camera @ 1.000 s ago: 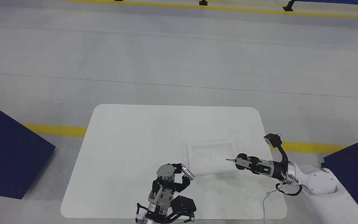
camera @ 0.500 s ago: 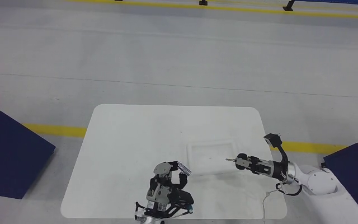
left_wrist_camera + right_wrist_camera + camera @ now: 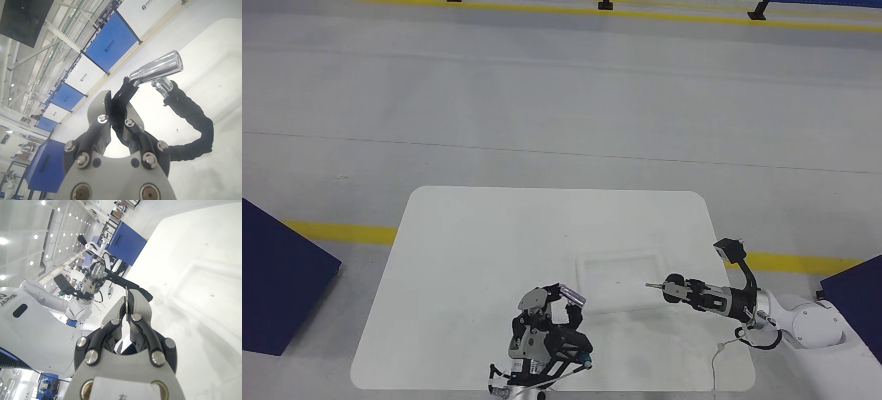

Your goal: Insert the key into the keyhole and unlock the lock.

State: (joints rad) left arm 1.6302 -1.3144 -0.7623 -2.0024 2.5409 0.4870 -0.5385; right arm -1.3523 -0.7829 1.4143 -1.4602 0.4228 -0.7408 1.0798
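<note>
Two hands were loaded, well apart above the table [image 3: 472,260]. The left hand [image 3: 116,106] was clamped on the black cable [image 3: 191,106] of the raised lock [image 3: 158,69]. The right hand [image 3: 128,302] pinched the key [image 3: 126,294]. Alignment seemed the step in hand. Next, the key's tip would need to meet the keyhole [image 3: 178,61] squarely.

Large industrial hall, robotics test lab sort of place. Wide smooth grey floor [image 3: 562,100] with painted yellow lane lines [image 3: 342,233]. Rows of freestanding blue and white partition panels [image 3: 111,45]. High ceiling, exposed white steel beams [image 3: 32,55], round spot lights [image 3: 36,236]. Dark blue metal cabinets [image 3: 128,249]. White rounded-corner worktable [image 3: 492,250] out on open floor.
</note>
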